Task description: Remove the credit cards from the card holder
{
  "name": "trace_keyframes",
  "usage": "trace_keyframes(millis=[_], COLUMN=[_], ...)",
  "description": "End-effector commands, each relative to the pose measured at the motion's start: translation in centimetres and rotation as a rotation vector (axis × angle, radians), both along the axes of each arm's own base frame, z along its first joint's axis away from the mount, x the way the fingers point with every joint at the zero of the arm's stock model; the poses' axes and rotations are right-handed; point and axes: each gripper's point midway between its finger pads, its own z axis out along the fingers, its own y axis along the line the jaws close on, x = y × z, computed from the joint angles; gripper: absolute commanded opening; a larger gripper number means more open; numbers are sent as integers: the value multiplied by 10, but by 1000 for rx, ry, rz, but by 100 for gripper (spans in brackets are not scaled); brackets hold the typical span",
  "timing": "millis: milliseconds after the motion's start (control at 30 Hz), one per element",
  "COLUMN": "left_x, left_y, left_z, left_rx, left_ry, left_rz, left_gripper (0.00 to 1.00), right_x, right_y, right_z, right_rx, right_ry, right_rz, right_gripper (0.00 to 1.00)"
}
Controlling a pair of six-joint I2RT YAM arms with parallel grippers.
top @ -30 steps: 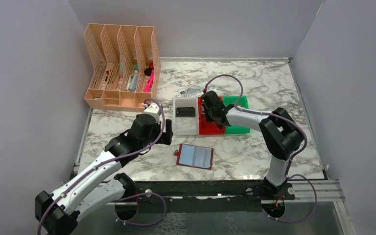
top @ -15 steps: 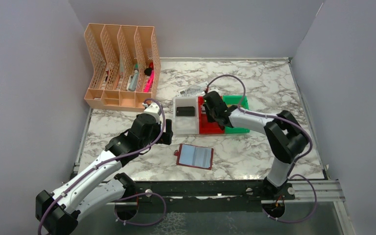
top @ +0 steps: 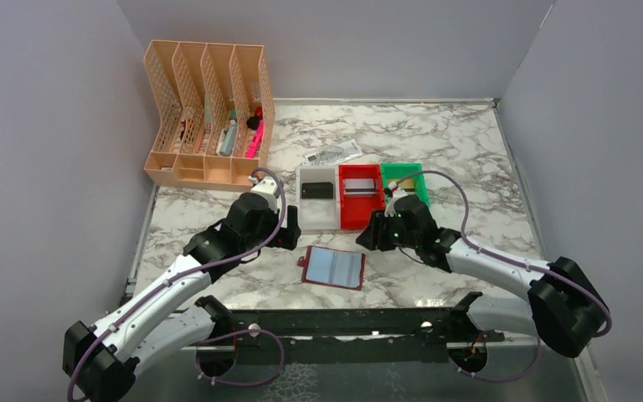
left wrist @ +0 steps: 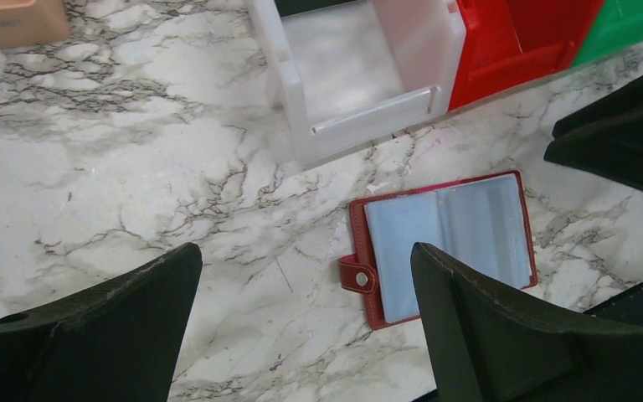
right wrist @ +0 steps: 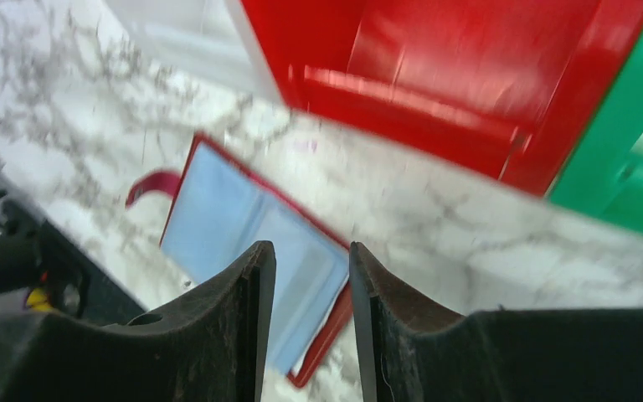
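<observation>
1 card holder (top: 335,268) lies open and flat close to the near edge of the surface (top: 469,142), about in the middle. Its long side runs left to right, and its little tab sticks out at the left end. I cannot tell if any credit cards sit in its blue sleeves.

The right hand (right wrist: 310,249) hangs just past its far right corner and tips down toward it. Its fingers are a narrow gap apart with nothing between them. The left hand (left wrist: 301,251) hangs just past the far left corner, spread wide and holding nothing. I think the right hand is a bit nearer, and nothing stands in its way.

Behind both hands sit 3 bins in a row: a white bin (top: 318,216), a red bin (top: 357,213) and a green bin (top: 414,176). A black card (top: 316,191) lies in the white bin and a pale card (top: 360,188) in the red bin. Farther back lies a white tag (top: 335,155). A peach rack (top: 205,92) stands at the far left corner.
</observation>
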Motion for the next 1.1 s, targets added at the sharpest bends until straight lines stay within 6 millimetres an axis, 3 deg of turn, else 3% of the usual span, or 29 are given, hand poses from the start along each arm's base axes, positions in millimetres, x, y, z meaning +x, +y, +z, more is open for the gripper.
trace_keyframes(millis=[0,167,333,733,1067], left_x=[-8,-16,-18,-32,-45], left_y=[-23,-45,-56,-51,-51], left_z=[-2,-7,-28,-90,-113], left_rx=[-80,-179,-226,-202,-215], left_ry=[46,111,202,337,396], left_rz=[-94,-149,-127,-81,-86], left_gripper=[99,99,95,84,77], right_x=[-39,-60,-70,-81,-80], right_y=[19,22,26,30,31], right_z=[12,-2,-13,-40,-36], right_rx=[228,278,301,270,278], right_ry=[132,223,282,359,367], right_rz=[63,95,119,165,161], right_gripper=[43,43,40,39,36])
